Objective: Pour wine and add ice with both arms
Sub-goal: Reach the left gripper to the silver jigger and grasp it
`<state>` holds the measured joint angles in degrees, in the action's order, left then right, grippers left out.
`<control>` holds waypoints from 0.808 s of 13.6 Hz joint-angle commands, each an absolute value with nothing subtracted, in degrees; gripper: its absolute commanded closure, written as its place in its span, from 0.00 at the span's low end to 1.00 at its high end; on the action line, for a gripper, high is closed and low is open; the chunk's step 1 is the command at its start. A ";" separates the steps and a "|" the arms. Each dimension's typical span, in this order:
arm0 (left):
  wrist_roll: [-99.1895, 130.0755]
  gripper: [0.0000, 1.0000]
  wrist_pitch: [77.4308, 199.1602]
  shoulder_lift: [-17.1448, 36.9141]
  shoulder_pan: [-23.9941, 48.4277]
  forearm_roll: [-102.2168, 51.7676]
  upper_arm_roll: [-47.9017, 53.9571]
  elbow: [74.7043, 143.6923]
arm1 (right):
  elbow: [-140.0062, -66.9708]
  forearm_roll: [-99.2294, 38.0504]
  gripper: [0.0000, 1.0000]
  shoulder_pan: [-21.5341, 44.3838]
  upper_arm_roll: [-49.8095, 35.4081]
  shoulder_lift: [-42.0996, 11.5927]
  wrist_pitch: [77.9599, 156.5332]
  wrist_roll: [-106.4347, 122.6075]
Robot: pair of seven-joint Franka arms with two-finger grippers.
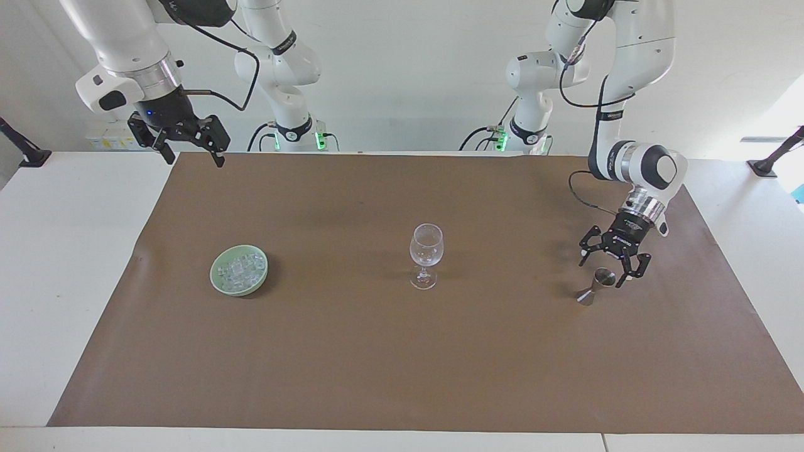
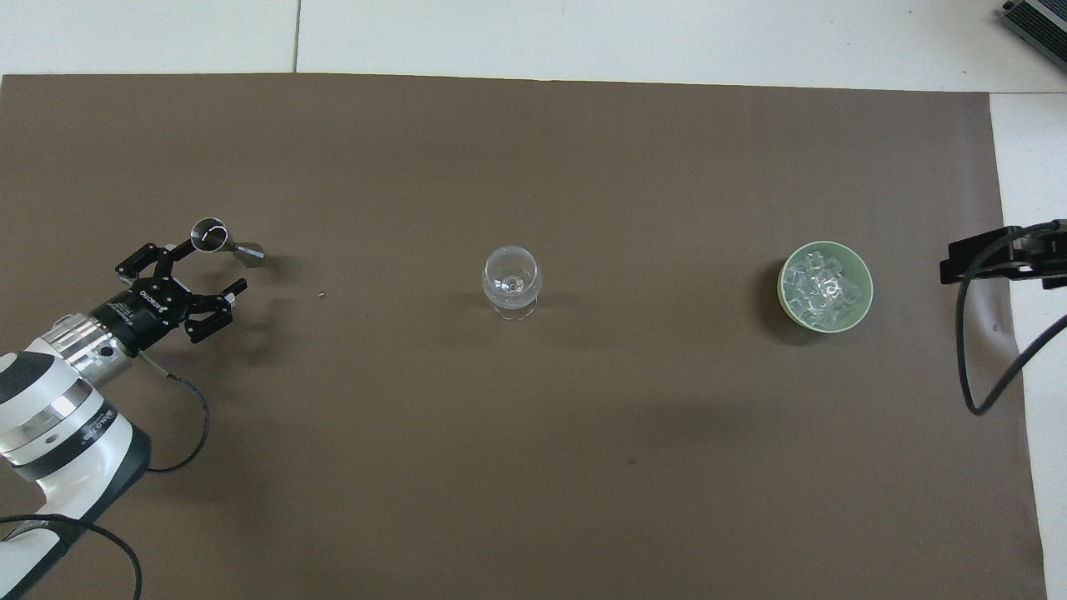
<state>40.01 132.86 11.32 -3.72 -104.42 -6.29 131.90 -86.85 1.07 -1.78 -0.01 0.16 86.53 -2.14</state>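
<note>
- My left tool (image 1: 613, 269) hangs with its fingers spread wide and pointing more sideways than down, just over the rim of the metal jigger (image 1: 595, 286). In the overhead view the same tool (image 2: 200, 271) sits right beside the jigger's cup (image 2: 208, 234), the cup just beyond the gap between its fingers. I cannot tell whether either finger touches the metal; nothing is gripped.
- The jigger stands upright on the brown mat (image 1: 402, 376), toward the left arm's end of the tabletop (image 1: 63, 251).
- The left arm (image 1: 634, 63) bends down from its base to bring the wrist in above the jigger, with a black cable (image 2: 179, 417) looping off the wrist.
- In the middle of the mat stands the wine glass (image 1: 426, 254), upright and well apart from the jigger. From above, the wine glass (image 2: 511, 281) looks clear, and I see no liquid in it.
- The ice (image 1: 240, 269) lies piled in a pale green bowl (image 1: 220, 282) toward the right arm's end of the tabletop, about as far from the robots as the glass. From above, the cubes (image 2: 821, 287) fill most of the bowl (image 2: 783, 287).
- My right tool (image 1: 192, 149) waits high up over the right arm's end of the mat, fingers wide and holding nothing, well apart from the bowl. Only its edge (image 2: 975, 258) shows in the overhead view.
</note>
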 commanded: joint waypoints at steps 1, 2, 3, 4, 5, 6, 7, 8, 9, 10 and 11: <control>38.32 0.00 135.43 11.78 -1.32 -107.75 -6.77 131.93 | -87.89 0.09 0.00 -1.76 0.09 1.14 86.48 -1.85; 38.32 0.00 135.79 11.86 -0.45 -108.10 -6.77 131.75 | -87.89 0.09 0.00 -1.76 0.09 1.14 86.48 -1.85; 38.32 0.00 135.88 12.13 -0.35 -108.89 -6.77 131.66 | -87.89 0.09 0.00 -1.76 0.09 1.14 86.48 -1.85; 37.97 0.00 135.88 12.13 0.00 -109.42 -6.77 131.66 | -87.89 0.09 0.00 -1.76 0.09 1.14 86.48 -1.85; 37.27 0.00 135.97 12.22 0.17 -109.86 -6.77 131.66 | -87.89 0.09 0.00 -1.76 0.09 1.14 86.48 -1.85; 37.09 0.00 136.14 12.22 0.18 -110.21 -6.77 131.66 | -87.80 0.09 0.00 -1.76 0.09 1.14 86.48 -1.85; 37.09 0.00 136.14 12.22 0.26 -110.30 -6.77 131.57 | -87.80 0.09 0.00 -1.76 0.09 1.14 86.48 -1.85; 37.09 0.00 136.23 12.22 0.44 -110.48 -6.77 131.66 | -87.89 0.09 0.00 -1.76 0.09 1.14 86.48 -1.85; 37.09 0.00 136.32 12.22 0.44 -110.48 -6.77 131.57 | -87.89 0.09 0.00 -1.76 0.09 1.14 86.48 -1.85; 37.09 0.05 136.58 12.30 0.44 -110.83 -6.77 131.57 | -87.89 0.09 0.00 -1.76 0.09 1.14 86.48 -1.85; 37.09 0.16 136.67 12.30 0.44 -112.31 -6.77 131.31 | -87.89 0.09 0.00 -1.76 0.09 1.14 86.48 -1.85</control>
<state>38.16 135.31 11.86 -0.70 -109.63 -6.24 131.84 -86.85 1.07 -1.78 -0.01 0.16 86.53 -2.14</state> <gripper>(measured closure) 0.048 0.000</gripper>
